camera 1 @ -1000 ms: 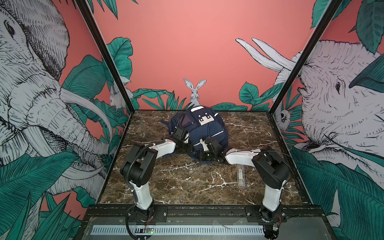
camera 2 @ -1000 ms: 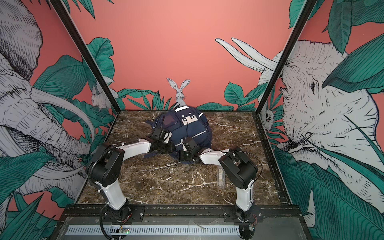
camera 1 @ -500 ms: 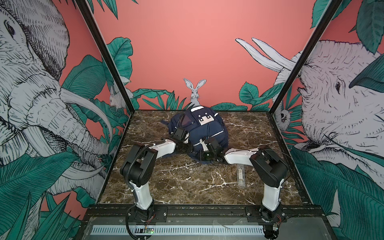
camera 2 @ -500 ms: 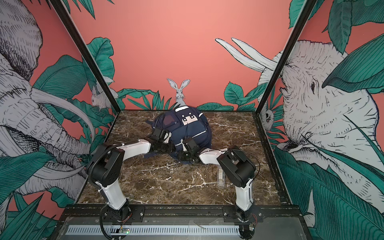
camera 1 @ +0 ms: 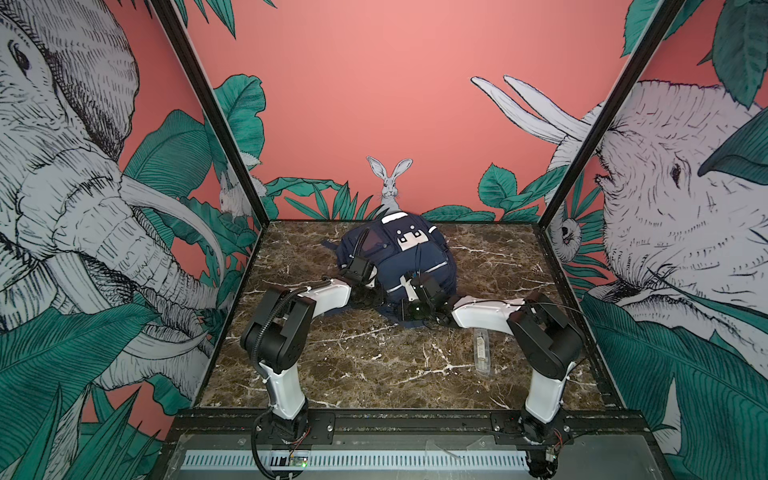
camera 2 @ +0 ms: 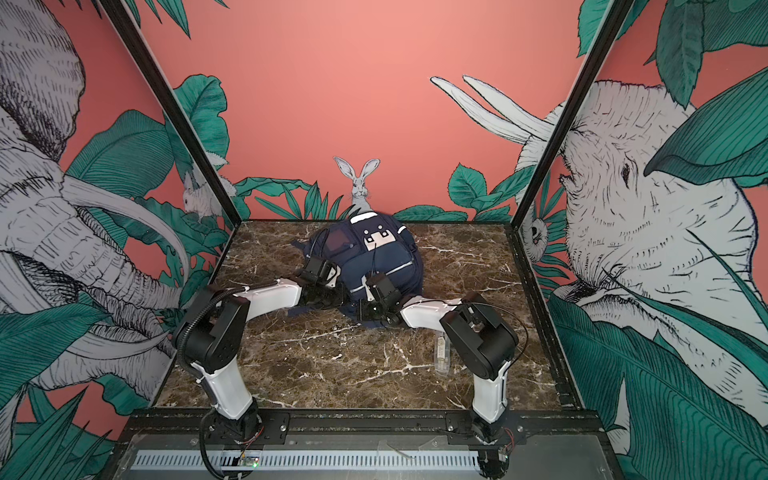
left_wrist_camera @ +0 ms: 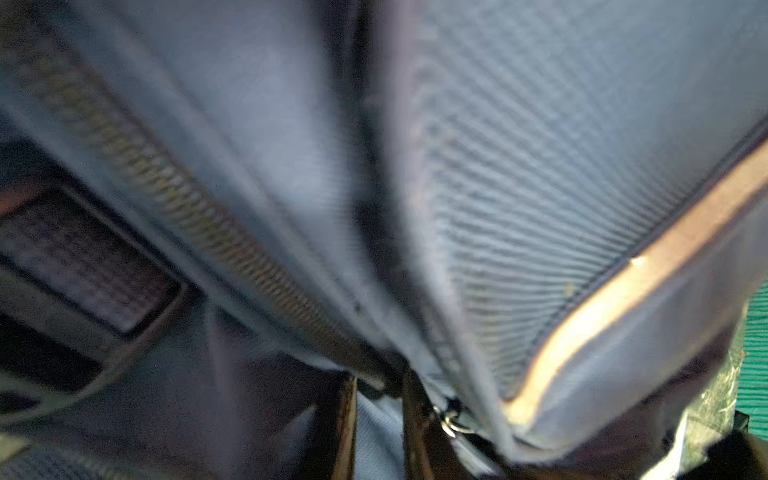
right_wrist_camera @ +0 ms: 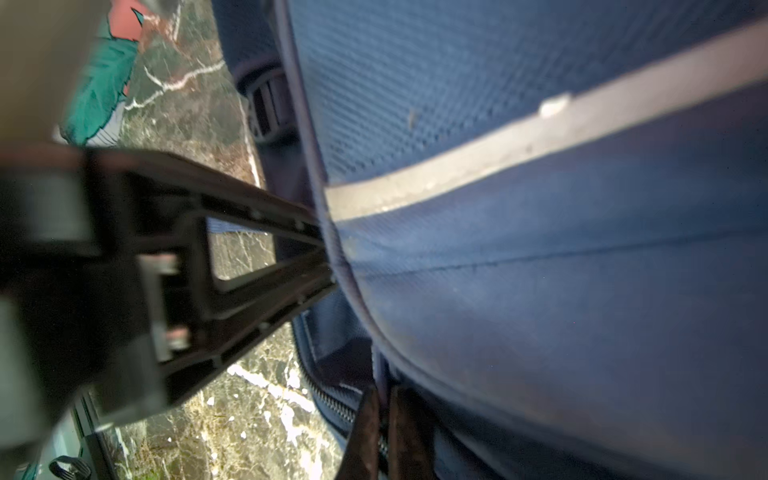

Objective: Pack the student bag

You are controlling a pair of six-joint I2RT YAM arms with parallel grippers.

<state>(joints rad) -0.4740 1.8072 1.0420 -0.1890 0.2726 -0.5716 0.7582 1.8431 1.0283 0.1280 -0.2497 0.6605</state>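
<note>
Near, by the right arm: clear plastic case [camera 1: 482, 347], loose on the marble table [camera 1: 374, 365], seemingly not yet packed. Mid: right gripper [right_wrist_camera: 384, 419], jaws pressed together at the zipper line, anything pinched not discernible; left gripper [left_wrist_camera: 380, 401], clamped on fabric beside the zipper, probably bracing it. Far centre: student bag [camera 1: 419, 259], front pocket up.
</note>
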